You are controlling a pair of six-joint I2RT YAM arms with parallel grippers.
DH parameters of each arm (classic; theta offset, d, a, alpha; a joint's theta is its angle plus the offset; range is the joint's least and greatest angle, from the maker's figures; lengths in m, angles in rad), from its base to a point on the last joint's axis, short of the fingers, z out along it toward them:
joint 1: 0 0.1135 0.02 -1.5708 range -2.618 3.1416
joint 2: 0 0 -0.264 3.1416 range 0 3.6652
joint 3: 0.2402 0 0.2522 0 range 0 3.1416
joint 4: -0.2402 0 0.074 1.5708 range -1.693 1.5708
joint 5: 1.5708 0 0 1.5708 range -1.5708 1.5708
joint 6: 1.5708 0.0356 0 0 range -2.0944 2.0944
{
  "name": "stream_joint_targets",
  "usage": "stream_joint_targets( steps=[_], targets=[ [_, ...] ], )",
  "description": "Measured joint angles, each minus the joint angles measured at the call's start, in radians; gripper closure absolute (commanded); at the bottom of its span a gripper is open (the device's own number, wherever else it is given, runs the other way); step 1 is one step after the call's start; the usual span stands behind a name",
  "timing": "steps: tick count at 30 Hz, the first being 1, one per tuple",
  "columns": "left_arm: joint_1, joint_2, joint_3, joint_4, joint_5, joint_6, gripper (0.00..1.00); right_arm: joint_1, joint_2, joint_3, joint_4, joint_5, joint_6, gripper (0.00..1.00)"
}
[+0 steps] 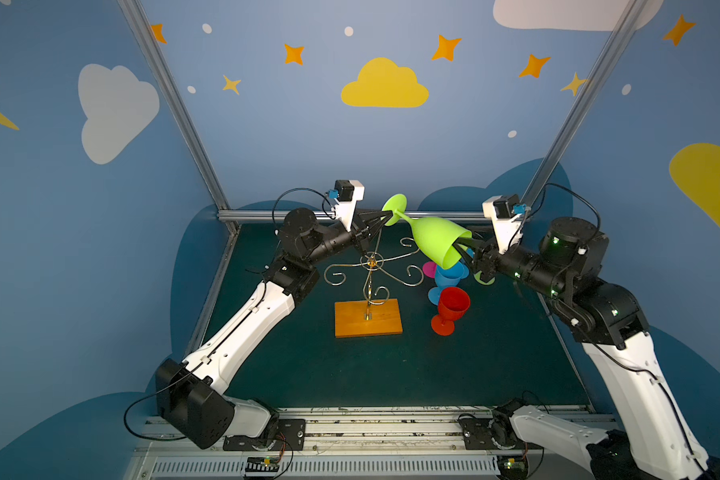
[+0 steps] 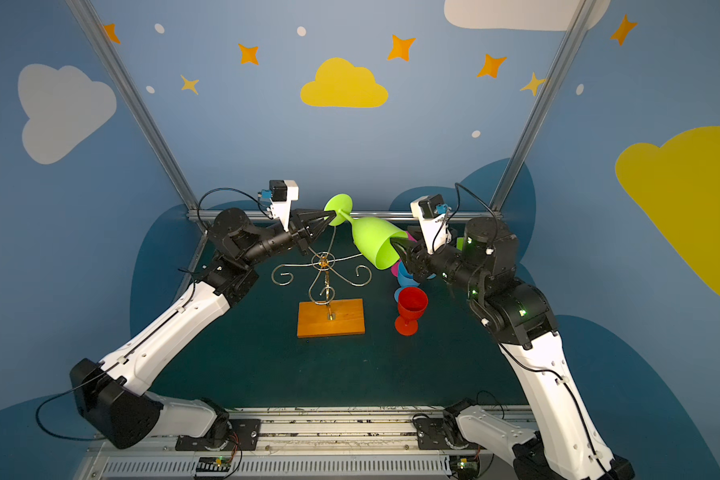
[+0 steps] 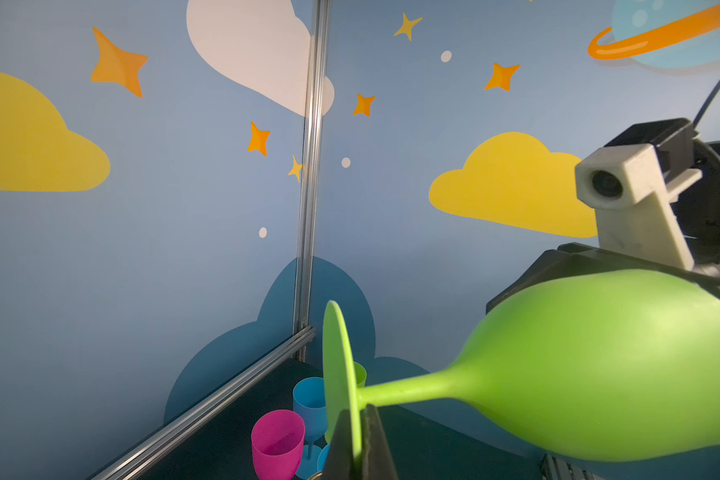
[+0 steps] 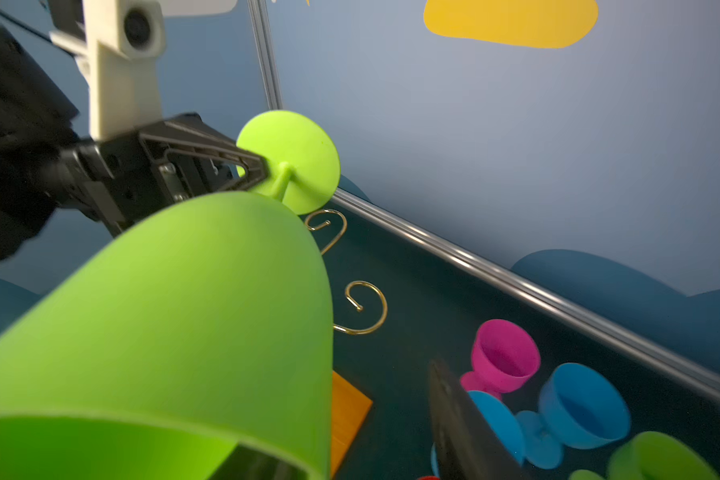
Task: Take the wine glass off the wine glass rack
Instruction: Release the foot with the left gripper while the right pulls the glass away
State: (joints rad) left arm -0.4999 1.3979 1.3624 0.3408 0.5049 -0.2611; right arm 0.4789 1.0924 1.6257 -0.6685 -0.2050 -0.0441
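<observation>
While the lime-green wine glass [image 1: 437,245] hangs in the air between the two arms, lying almost flat above the back right of the wine glass rack [image 1: 368,318], the job looks to be at a mid-air handover. The glass is clear of the gold wire arms, all of which are bare, and the rack's wooden base sits near the middle of the surface [image 1: 308,374].

The left fingers [image 3: 375,440] are closed on the edge of the foot disc. The right fingers [image 4: 462,432] stand apart astride the bowl's rim, one inside the mouth and one outside, with a visible gap between the outer one and the wall.

My judgement is that the next move calls for the right fingers to pinch the bowl wall firmly before the left ones let go of the foot, since the thin wall could slip or twist.

A red glass [image 1: 454,303] stands upright just right of the base. Toward the back right corner are a pink glass [image 4: 504,353], blue glasses [image 4: 582,407] and another green one [image 4: 657,457]. Those whose insides show are empty
</observation>
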Motion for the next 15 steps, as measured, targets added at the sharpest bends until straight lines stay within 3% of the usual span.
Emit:
stream_joint_targets(
  steps=[4, 7, 9, 10, 12, 13, 15],
  targets=[
    [0.005, 0.000, 0.000, -0.003, 0.000, 0.000, 0.97, -0.002, 0.016, 0.025, 0.010, -0.052, 0.016, 1.00],
    [0.008, 0.000, 0.000, -0.003, -0.004, 0.000, 0.97, -0.005, 0.020, 0.026, 0.019, -0.069, 0.043, 1.00],
    [0.010, 0.000, 0.000, -0.004, -0.009, 0.003, 0.89, -0.006, 0.022, 0.026, 0.022, -0.072, 0.064, 1.00],
    [0.011, 0.000, 0.000, -0.003, -0.009, 0.005, 0.81, -0.006, 0.023, 0.026, 0.023, -0.073, 0.072, 1.00],
    [0.015, -0.004, 0.000, -0.006, -0.016, 0.008, 0.40, -0.006, 0.023, 0.025, 0.029, -0.077, 0.092, 1.00],
    [0.018, -0.007, 0.000, -0.008, -0.026, 0.011, 0.25, -0.006, 0.023, 0.025, 0.032, -0.077, 0.096, 1.00],
    [0.030, -0.020, -0.006, -0.011, -0.055, 0.013, 0.05, -0.010, 0.018, 0.024, 0.040, -0.077, 0.105, 1.00]
  ],
)
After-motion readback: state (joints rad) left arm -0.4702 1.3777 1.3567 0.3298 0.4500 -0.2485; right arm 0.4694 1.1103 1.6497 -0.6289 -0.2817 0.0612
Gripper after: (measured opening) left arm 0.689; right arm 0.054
